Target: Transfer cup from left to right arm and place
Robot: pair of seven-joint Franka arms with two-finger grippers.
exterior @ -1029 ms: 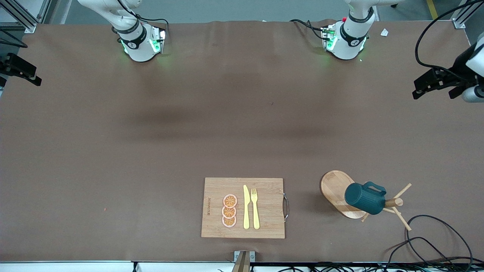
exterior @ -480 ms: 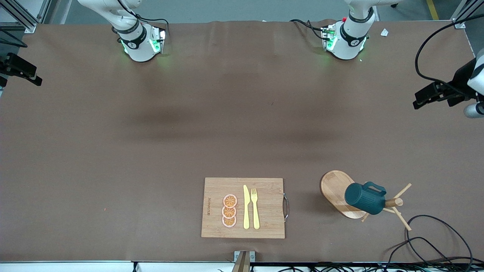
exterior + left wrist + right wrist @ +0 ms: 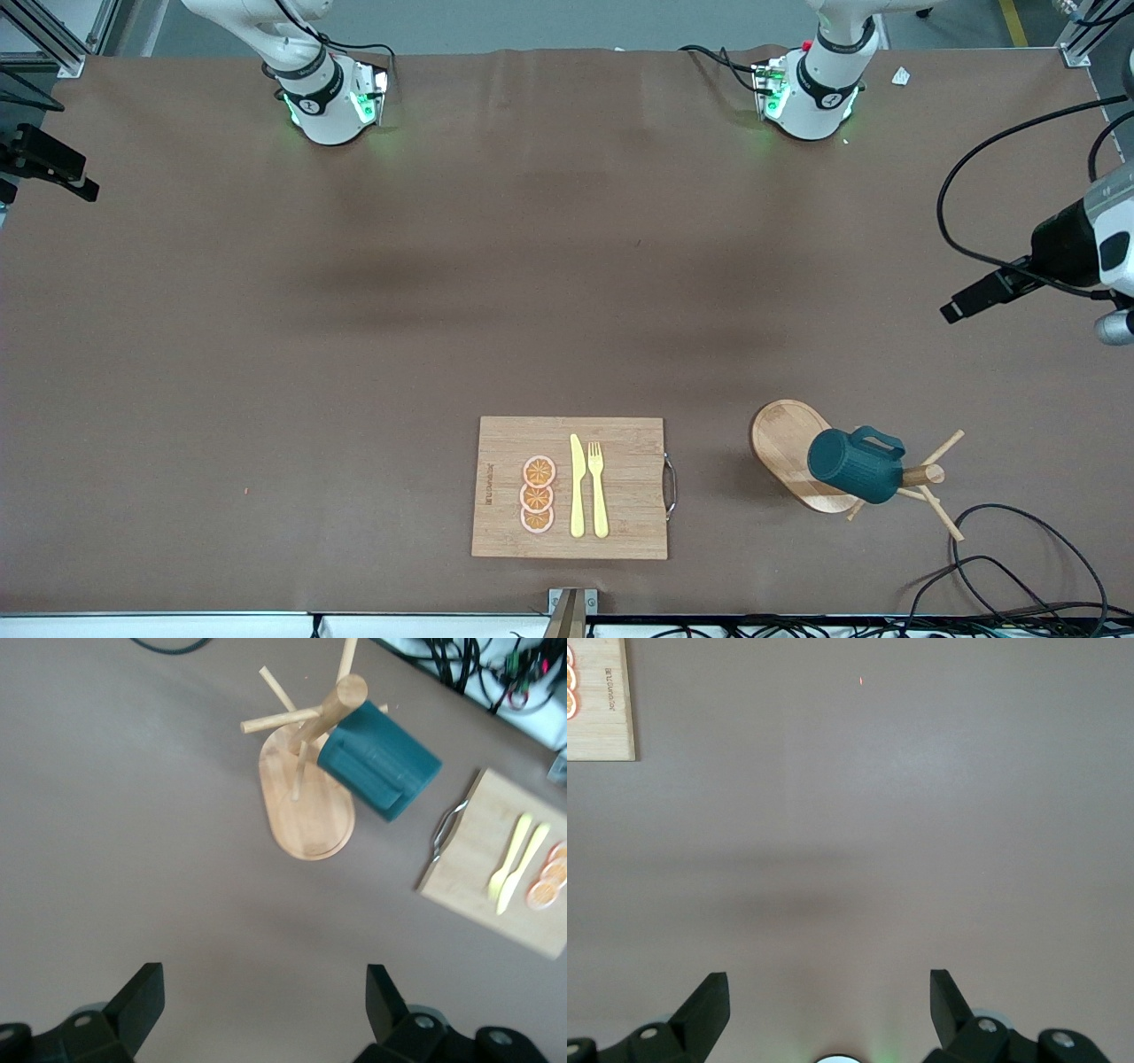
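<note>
A: Hanging on a peg of the wooden rack [image 3: 802, 456], the cup [image 3: 855, 465] is dark teal, ribbed down its sides, with one loop handle; the rack has an oval base and thin dowel arms.

B: And the bench [image 3: 354, 354]?

A: Matte brown, smooth. A bamboo cutting board [image 3: 620, 443] with a metal handle carries a yellow knife [image 3: 577, 486], a yellow fork [image 3: 598, 487] and three orange slices [image 3: 537, 494]. Black cables [image 3: 1019, 567] loop near the rack.

B: The claws?

A: The left claw [image 3: 261, 992] hovers over bare bench, fingers spread wide, with the cup well apart from it. The right claw [image 3: 828, 992] waits, spread and empty, over bare bench toward its own end.
</note>
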